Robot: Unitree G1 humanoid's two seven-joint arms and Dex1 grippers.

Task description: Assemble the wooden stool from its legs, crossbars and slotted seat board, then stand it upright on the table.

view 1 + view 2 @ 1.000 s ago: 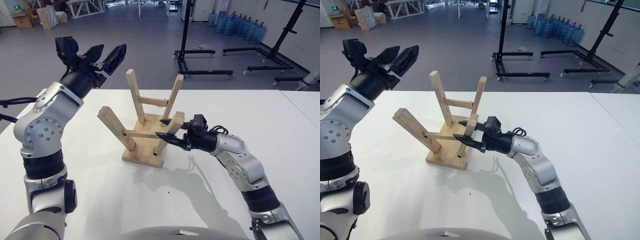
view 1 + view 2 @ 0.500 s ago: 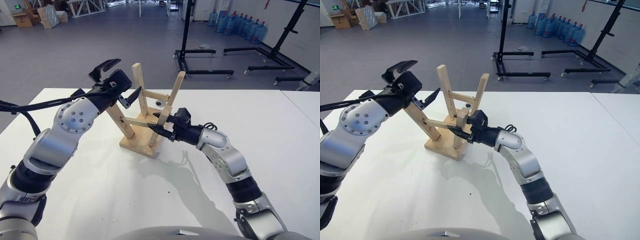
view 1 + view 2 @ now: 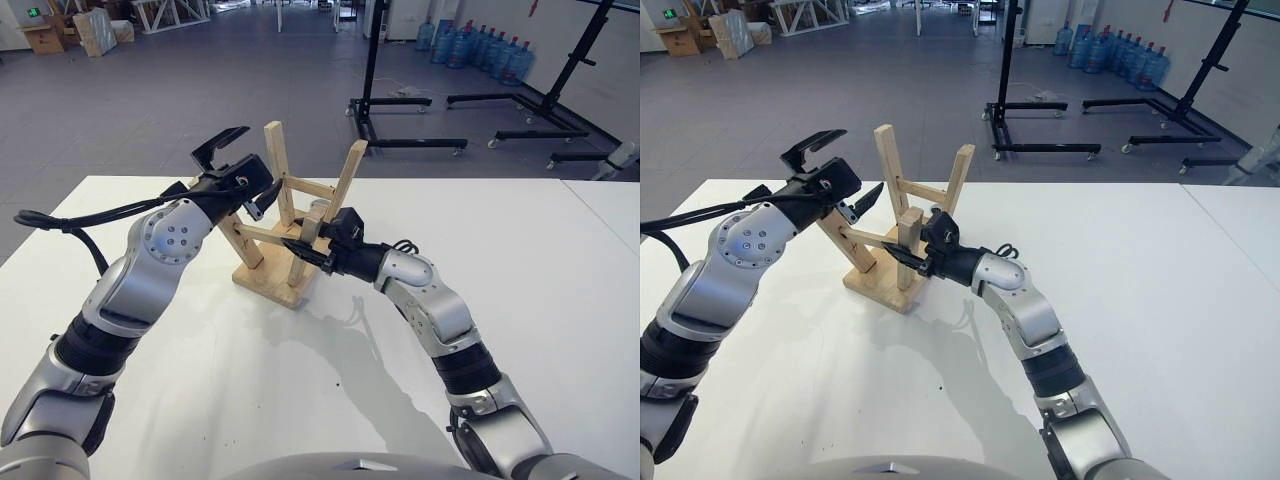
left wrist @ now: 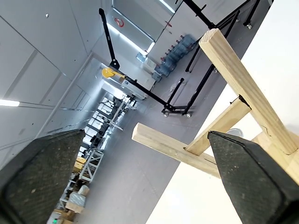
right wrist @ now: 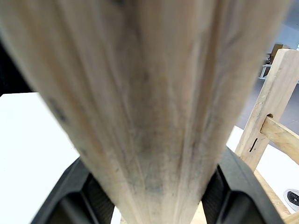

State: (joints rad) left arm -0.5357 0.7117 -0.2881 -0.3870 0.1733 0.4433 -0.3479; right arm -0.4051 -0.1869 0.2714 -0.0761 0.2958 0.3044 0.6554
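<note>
The wooden stool stands upside down on the white table point(image 3: 300, 400), its seat board point(image 3: 262, 287) flat and its legs up. Crossbars point(image 3: 311, 188) join the legs. My right gripper point(image 3: 298, 250) is shut on the near right leg point(image 3: 308, 226), which stands close between its dark fingers point(image 5: 70, 200) in the right wrist view. My left gripper point(image 3: 262, 157) is open at the stool's left side, above the leaning near left leg point(image 3: 236, 238). In the left wrist view its fingers point(image 4: 252, 177) stand wide apart with a leg point(image 4: 243, 79) and a crossbar point(image 4: 173, 149) beyond them.
The table has free room in front of and to the right of the stool. A second white table point(image 3: 610, 205) adjoins at the right. Black wheeled racks point(image 3: 410, 100) and water bottles point(image 3: 485, 45) stand on the floor behind.
My left arm swung down from high at the left to the stool's left side, still open. My right gripper, holding the leg, pushed the stool leftward and a little farther away.
</note>
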